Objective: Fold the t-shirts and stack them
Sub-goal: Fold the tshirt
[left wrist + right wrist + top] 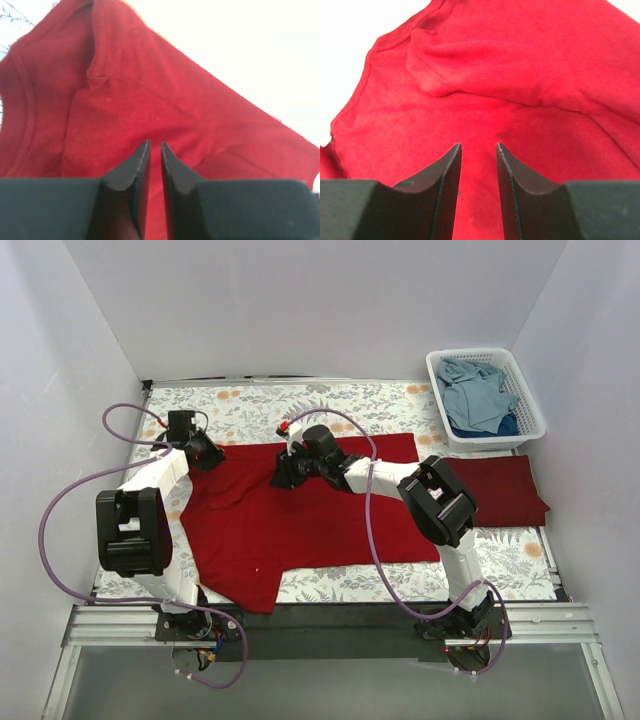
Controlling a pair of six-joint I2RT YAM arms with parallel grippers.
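A bright red t-shirt (300,525) lies spread across the middle of the flower-patterned table. My left gripper (208,454) is at the shirt's far left corner. In the left wrist view its jaws (155,145) stand almost together, with red cloth (150,90) in the narrow slit. My right gripper (284,474) rests low over the shirt's far middle. In the right wrist view its jaws (478,146) stand apart over flat red cloth (485,75) with a folded hem beyond. A darker maroon t-shirt (508,490) lies folded at the right. Dusty blue t-shirts (478,392) lie in the basket.
A white lattice basket (533,410) stands at the far right corner. White walls close in the table on the left, back and right. The patterned tablecloth (340,400) shows behind the red shirt, and along the near edge (350,585).
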